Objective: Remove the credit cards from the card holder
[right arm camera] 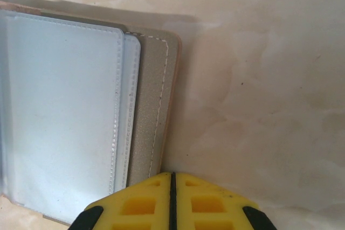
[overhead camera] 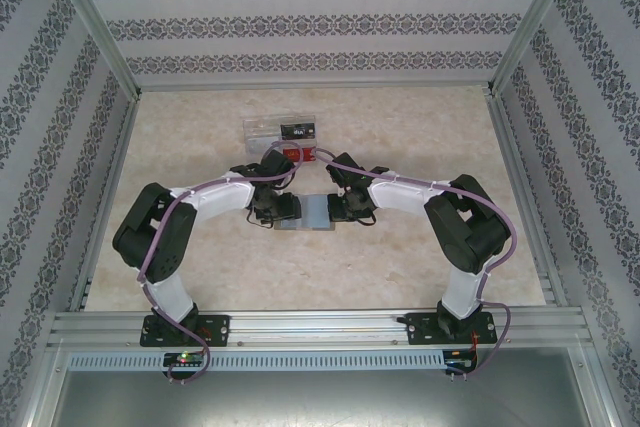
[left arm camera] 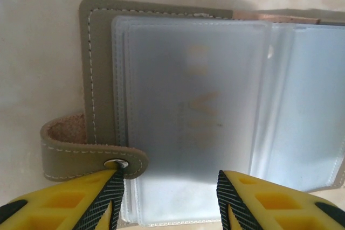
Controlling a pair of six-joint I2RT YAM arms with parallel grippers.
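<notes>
Mid-frame overhead, I see little of the card holder: the left gripper and right gripper cover its ends. In the left wrist view, centre, a credit card blurs behind a frosted sleeve, its large VIP print faintly readable.

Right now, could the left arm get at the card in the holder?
Probably yes. The left gripper stands open at the edge of the open holder, and only the strap's end lies over the frosted sleeve with the card inside. The card sits tucked in, so it would need sliding out.
</notes>
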